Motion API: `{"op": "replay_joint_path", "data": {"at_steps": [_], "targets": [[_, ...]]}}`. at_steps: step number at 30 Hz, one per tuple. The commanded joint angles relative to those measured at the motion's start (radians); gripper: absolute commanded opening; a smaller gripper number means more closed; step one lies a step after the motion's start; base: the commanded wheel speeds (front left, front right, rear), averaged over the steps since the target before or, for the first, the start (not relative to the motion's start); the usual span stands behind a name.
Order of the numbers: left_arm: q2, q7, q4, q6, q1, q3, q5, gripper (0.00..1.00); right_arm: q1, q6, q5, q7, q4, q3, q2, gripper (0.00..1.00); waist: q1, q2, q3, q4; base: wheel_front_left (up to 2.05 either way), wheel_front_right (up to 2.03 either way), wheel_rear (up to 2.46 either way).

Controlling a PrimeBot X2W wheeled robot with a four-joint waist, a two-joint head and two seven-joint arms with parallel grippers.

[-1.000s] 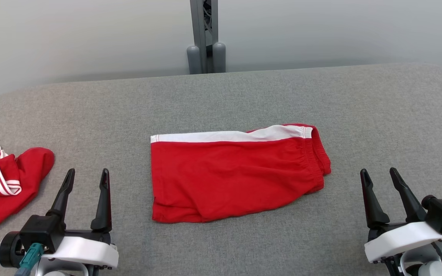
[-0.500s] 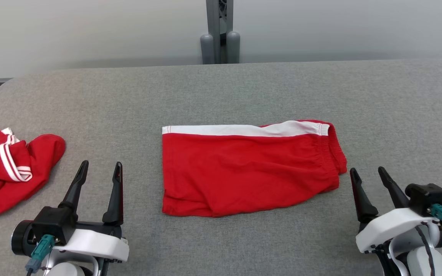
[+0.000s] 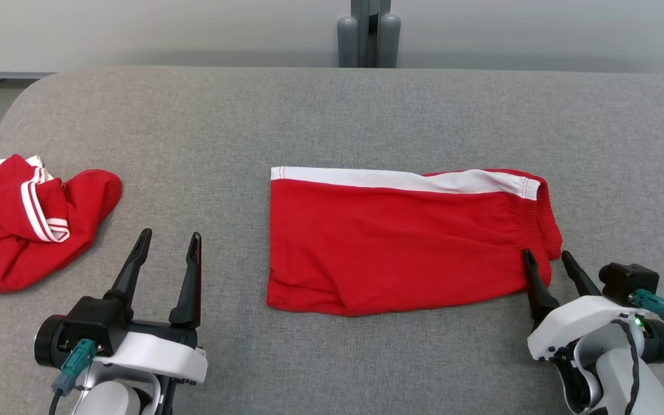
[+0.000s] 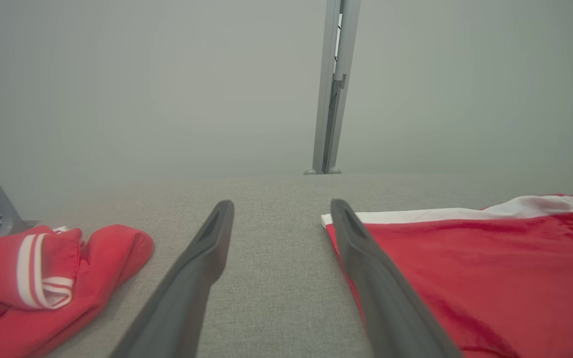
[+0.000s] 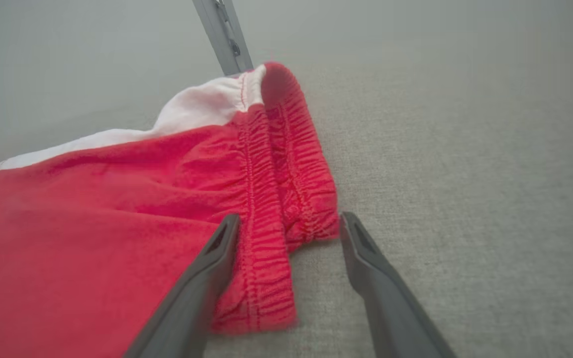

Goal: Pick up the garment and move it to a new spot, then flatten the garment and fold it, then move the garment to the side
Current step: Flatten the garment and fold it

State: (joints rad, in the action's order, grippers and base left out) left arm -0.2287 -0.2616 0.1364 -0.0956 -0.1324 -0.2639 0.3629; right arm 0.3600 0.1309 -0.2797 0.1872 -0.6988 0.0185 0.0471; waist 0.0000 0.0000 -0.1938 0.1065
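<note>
Red shorts (image 3: 401, 242) with a white side stripe lie folded flat in the middle of the grey table, waistband to the right. My right gripper (image 3: 546, 256) is open at the waistband's near corner; in the right wrist view its fingers straddle the gathered elastic band (image 5: 286, 209) of the shorts (image 5: 92, 238). My left gripper (image 3: 169, 240) is open and holds nothing, a little left of the shorts' leg hem. In the left wrist view the left gripper (image 4: 281, 209) points at bare table between the shorts (image 4: 465, 263) and the other garment.
A crumpled red garment (image 3: 21, 225) with white stripes lies near the left edge of the grey table (image 3: 193, 127), also in the left wrist view (image 4: 43, 278). A grey post (image 3: 368, 31) stands behind the far edge. Bare table lies right of the shorts.
The head camera has turned, shifting the whole picture right and up. My right gripper has come in to the shorts' waistband corner, where it stood apart before. The shorts lie as they did.
</note>
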Motion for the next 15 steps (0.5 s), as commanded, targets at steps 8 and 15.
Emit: {"op": "replay_joint_path", "data": {"at_steps": [8,15], "targets": [[0.002,-0.003,0.009,0.016,-0.032,0.006,-0.01,1.0,0.06,0.0,-0.111,0.05,-0.128,0.08,0.006,0.44,0.0,0.0,-0.021,-0.02,0.0,0.0,0.0],[0.006,-0.003,0.012,0.023,-0.038,0.014,-0.012,1.0,0.065,-0.001,-0.182,0.076,-0.148,0.125,0.008,0.0,0.0,0.0,-0.027,-0.037,0.0,0.0,0.0]]}}
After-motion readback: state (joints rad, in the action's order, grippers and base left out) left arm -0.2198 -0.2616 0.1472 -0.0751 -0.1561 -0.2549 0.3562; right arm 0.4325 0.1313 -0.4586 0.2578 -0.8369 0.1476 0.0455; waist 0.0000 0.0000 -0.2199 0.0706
